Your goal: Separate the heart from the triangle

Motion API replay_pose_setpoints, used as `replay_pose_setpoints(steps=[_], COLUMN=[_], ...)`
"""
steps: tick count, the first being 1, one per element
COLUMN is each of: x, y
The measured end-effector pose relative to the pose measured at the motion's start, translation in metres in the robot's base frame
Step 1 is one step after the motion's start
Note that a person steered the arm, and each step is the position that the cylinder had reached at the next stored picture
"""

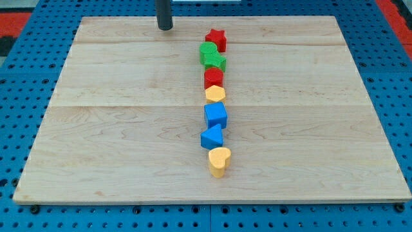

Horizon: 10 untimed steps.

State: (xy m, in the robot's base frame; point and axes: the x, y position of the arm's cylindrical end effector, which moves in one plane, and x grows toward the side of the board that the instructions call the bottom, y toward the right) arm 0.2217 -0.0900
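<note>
Yellow heart (219, 160) point toward view's bottom

No text, label, brand, number or sign is showing legibly anywhere in this view: nothing is appearing on the wooden board (129, 129), on the coloured blocks, or on the blue pegboard (399, 96) surrounding the board's edges.
</note>
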Motion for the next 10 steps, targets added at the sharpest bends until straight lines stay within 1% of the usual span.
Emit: replay_pose_setpoints(steps=[3,5,6,7,8,9,10], x=[0.005,0.021,0.054,0.089,0.112,0.114,0.125], y=[0.001,0.049,0.046,0.066,0.091,0.096,0.085])
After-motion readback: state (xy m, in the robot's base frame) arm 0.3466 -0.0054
